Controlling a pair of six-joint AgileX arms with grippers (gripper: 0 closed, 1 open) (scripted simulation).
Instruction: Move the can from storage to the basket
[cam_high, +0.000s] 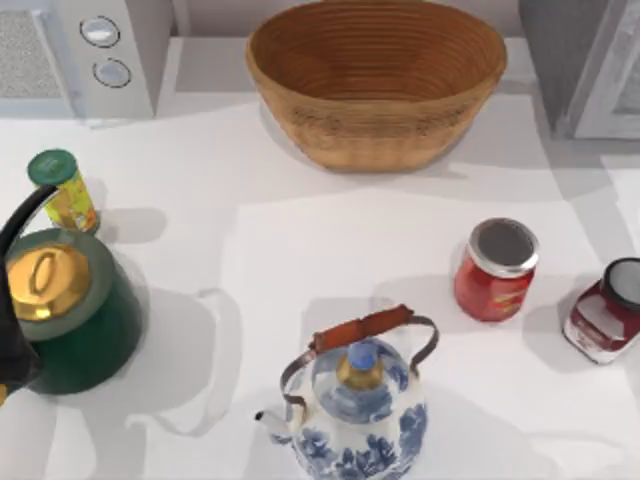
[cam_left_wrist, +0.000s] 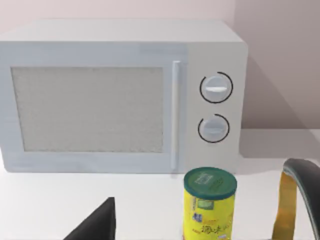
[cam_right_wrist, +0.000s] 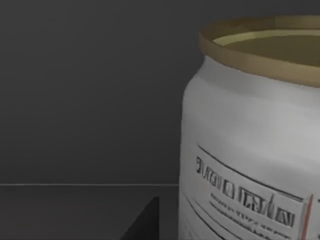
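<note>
- The can (cam_right_wrist: 250, 145) is standing inside the dark grey storage (cam_right_wrist: 85, 95), close before the right wrist camera; its small print is not legible.
- The storage (cam_high: 590, 70) is sitting at the table's (cam_high: 300, 250) far right corner, the basket (cam_high: 376, 80) at the far edge's middle.
- I cannot tell whether either gripper is released or clenched.
- A red jar (cam_high: 495, 270), a second jar (cam_high: 605, 312) and a teapot (cam_high: 355, 405) are crowding the near right.
- A yellow tin (cam_left_wrist: 209, 204), label unreadable, is standing before the microwave (cam_left_wrist: 120, 95).

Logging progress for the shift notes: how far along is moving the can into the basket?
Early stage. Done: nothing delivered; the basket holds no can. In hand: the right wrist view looks at the can close up against dark grey storage walls, so that arm seems to be reaching for it. Left: grasp, carry over, drop in the basket.
</note>
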